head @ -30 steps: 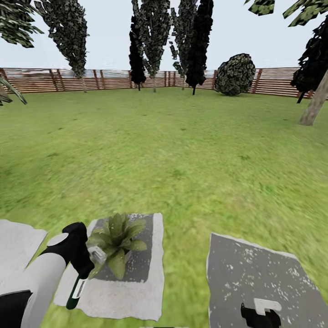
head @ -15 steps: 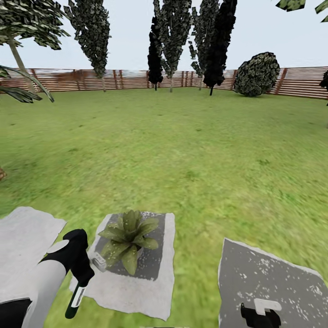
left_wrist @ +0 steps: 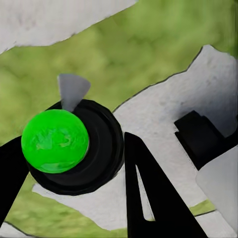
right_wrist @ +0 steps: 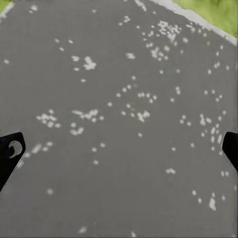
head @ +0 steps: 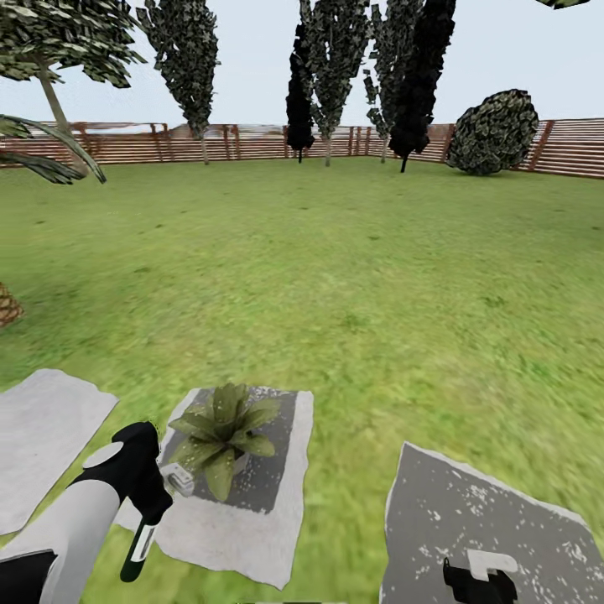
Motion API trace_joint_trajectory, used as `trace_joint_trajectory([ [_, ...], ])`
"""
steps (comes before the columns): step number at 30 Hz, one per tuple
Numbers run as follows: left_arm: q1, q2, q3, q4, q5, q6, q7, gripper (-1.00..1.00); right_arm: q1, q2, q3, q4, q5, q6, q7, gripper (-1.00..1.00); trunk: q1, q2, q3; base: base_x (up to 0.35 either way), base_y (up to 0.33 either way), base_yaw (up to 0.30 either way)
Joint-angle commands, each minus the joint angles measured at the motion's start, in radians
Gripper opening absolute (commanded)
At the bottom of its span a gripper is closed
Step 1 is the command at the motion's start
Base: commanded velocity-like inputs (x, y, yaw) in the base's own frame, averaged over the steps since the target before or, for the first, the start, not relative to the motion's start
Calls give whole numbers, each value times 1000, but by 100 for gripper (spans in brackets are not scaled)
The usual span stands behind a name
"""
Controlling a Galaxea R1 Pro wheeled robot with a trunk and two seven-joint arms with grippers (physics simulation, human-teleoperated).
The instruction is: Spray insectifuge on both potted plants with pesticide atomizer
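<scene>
My left gripper [head: 153, 506] is shut on the pesticide atomizer [head: 139, 544], which hangs tilted, with its dark lower part down and its white head [head: 178, 481] up. That head sits just beside the leaves of a potted plant [head: 222, 429], a green rosette in a low grey pot. In the left wrist view the atomizer [left_wrist: 64, 148] shows end-on, as a black round body with a green cap between the black fingers [left_wrist: 148, 198]. My right gripper [head: 480, 579] hangs open over a dark stone, its fingertips [right_wrist: 10, 151] far apart.
The plant stands on a pale grey stepping stone [head: 252, 537]. Another pale stone [head: 42, 428] lies to its left and a dark speckled one [head: 470, 512] to its right. Lawn stretches to a brown slatted fence [head: 252, 143], tall trees and a round bush [head: 493, 132]. A scaly trunk [head: 7, 307] stands at the left edge.
The whole view has swung left, so the trees and bush sit further right. The atomizer's head, earlier against the plant's leaves, is now a little clear of them.
</scene>
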State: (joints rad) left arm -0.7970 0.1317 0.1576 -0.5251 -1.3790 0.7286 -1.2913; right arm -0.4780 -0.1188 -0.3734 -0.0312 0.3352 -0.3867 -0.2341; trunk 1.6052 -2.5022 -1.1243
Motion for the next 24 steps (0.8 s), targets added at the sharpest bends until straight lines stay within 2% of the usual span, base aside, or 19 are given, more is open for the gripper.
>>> trace_joint_trajectory([
  [1,-1,0,7,-1,-9,8,-5,-100,-1,0,-7,2,10,-3,-4,100,0,0,-1,0,-107,272],
  [2,-1,0,8,0,-9,8,1,-100,-1,0,-7,2,10,-3,-4,100,0,0,-1,0,-55,275],
  [5,-1,-2,10,10,-8,8,71,-100,-1,1,-7,2,11,-3,-4,100,0,0,-1,0,-18,276],
  [7,-1,-5,26,8,8,8,97,-100,-1,1,-7,2,11,-3,-4,100,0,0,-1,0,-3,277],
  [9,-1,-7,52,1,40,8,105,-100,-1,1,-7,2,11,-3,-4,100,0,0,-1,0,-1,277],
  [11,-1,-17,63,-4,54,8,108,-100,-1,1,-7,2,11,-3,-4,100,0,0,-1,0,0,254],
  [17,-1,-30,63,0,57,8,107,-100,-1,0,-7,1,11,-3,-4,100,0,0,-1,16,-8,43],
  [24,-1,-41,62,-2,57,8,108,-100,-1,-2,-7,2,11,-5,-4,100,0,0,-1,173,-183,1],
])
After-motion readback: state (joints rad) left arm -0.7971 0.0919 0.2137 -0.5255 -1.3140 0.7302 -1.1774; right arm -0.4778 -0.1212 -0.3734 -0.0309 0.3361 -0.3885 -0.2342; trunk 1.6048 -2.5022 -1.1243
